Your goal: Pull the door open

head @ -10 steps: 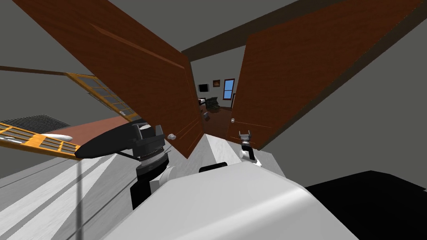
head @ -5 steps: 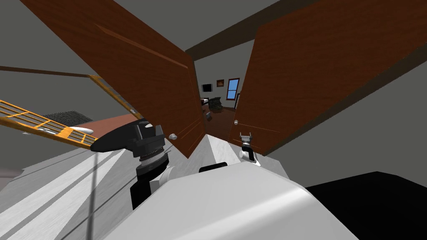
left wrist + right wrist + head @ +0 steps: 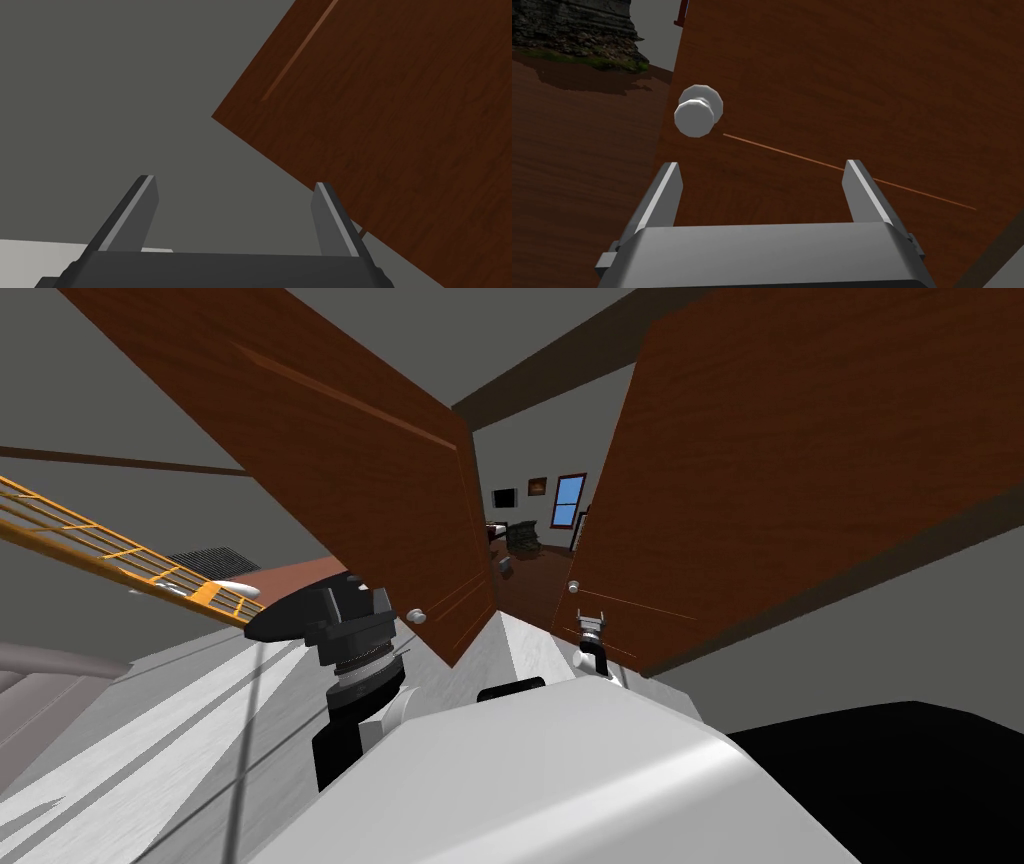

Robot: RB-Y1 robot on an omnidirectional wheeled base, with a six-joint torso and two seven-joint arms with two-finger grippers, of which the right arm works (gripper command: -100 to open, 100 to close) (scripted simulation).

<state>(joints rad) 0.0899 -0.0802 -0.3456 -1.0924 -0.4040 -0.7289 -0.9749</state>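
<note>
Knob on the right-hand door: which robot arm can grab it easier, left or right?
Probably right. The right gripper is open, facing the right-hand door, with the white knob just beyond one of its fingers. The left gripper faces a grey wall and a corner of the other door.

Light is flat and even, from a source I cannot place. In the head view the wide lens rolls the whole scene and splays the left door leaf (image 3: 300,438) and the right door leaf (image 3: 800,438) toward the corners; edges are crisp. The far window (image 3: 568,500) glows bright blue. Grey streaks on the pale floor (image 3: 120,758) may be shadows. A black area (image 3: 900,778) lies lower right. In the right wrist view the white knob (image 3: 697,112) is softly shaded, and a dark shadow spreads under the rocky mass (image 3: 572,25).
</note>
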